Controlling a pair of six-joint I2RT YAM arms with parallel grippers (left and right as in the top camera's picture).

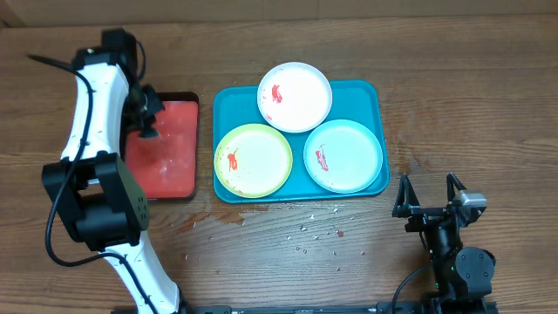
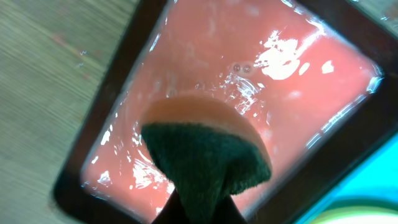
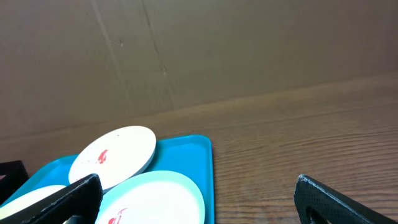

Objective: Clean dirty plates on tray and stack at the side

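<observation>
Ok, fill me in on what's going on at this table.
The left tool is shut on a sponge, over the red tray. The white plate, the green-rimmed plate and the blue-rimmed plate all lie on the blue tray, each with red smears, none stacked at the side. The right tool is open and empty, clear of the blue tray.

Red tray (image 1: pixel 170 157), green-faced sponge (image 2: pixel 205 155), wooden table (image 1: pixel 453 52)

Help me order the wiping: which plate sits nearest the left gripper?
The yellow-green rimmed plate, at the tray's left edge; the white plate and light-blue plate lie farther right.
</observation>
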